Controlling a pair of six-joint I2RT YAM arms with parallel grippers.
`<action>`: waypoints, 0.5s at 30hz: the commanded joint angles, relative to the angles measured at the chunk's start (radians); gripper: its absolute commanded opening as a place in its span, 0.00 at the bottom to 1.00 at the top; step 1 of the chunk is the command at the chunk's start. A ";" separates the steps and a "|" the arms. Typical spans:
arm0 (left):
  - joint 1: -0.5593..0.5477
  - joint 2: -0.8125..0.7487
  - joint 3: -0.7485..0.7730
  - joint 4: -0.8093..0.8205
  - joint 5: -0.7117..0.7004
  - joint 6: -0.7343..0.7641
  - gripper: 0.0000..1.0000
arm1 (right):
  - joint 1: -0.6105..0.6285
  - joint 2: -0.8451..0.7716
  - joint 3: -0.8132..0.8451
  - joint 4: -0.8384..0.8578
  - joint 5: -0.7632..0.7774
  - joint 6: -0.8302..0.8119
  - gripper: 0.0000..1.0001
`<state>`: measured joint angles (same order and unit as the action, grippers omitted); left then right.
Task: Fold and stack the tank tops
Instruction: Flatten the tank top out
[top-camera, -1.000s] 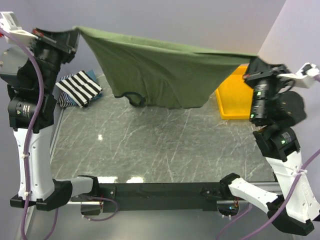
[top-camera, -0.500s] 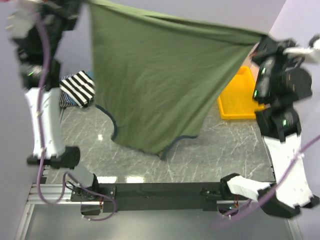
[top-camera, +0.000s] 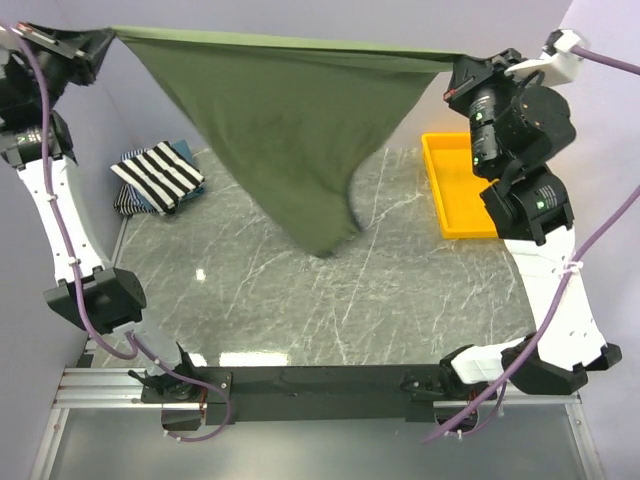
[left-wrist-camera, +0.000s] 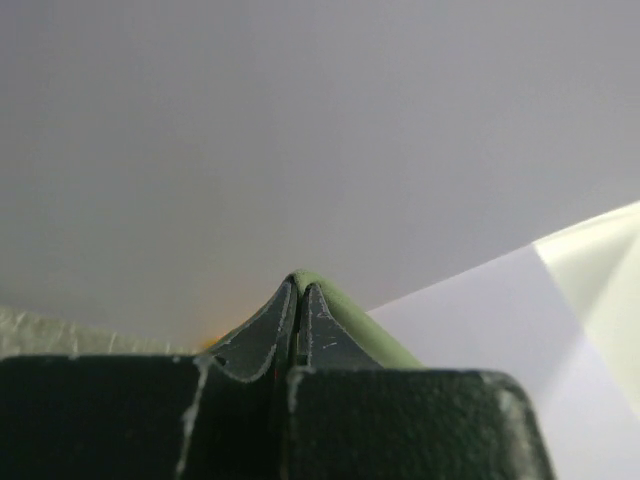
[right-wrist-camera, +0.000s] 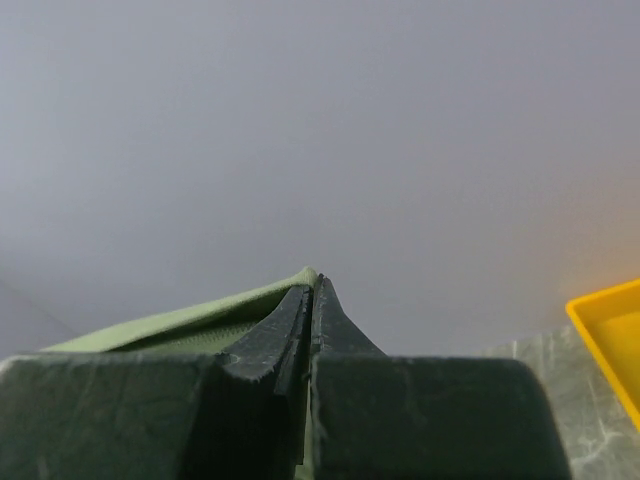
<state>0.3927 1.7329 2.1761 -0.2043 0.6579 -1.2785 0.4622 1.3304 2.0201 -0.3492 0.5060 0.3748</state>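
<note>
grey marbled table (top-camera: 300, 300) beneath an olive-green tank top (top-camera: 290, 130) held aloft

the olive-green tank top is stretched in the air between the two arms, above the table. its upper edge is drawn taut and its body is hung down to a narrow tip; whether that tip touches the surface cannot be told. one corner is pinched in the left gripper (top-camera: 98, 42) at the upper left, the other in the right gripper (top-camera: 458, 70) at the upper right. in both wrist views the jaws are seen pressed together with a thin fold of green cloth caught between them. a black-and-white striped tank top (top-camera: 160, 175) is laid folded at the far left of the table, on top of a bluish one (top-camera: 185, 151). a yellow tray (top-camera: 431, 190) is set at the far right.
</note>
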 joint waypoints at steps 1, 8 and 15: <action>0.028 -0.058 0.042 0.226 0.069 -0.087 0.01 | -0.016 -0.028 -0.004 0.099 0.107 -0.049 0.00; -0.038 -0.090 0.054 0.157 0.065 0.016 0.01 | -0.025 -0.033 0.028 0.102 0.166 -0.088 0.00; -0.037 -0.232 0.042 0.051 -0.001 0.128 0.01 | -0.023 -0.174 -0.157 0.134 0.163 -0.057 0.00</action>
<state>0.3450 1.6218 2.1944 -0.1513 0.7261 -1.2331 0.4492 1.2518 1.9102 -0.3000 0.6140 0.3206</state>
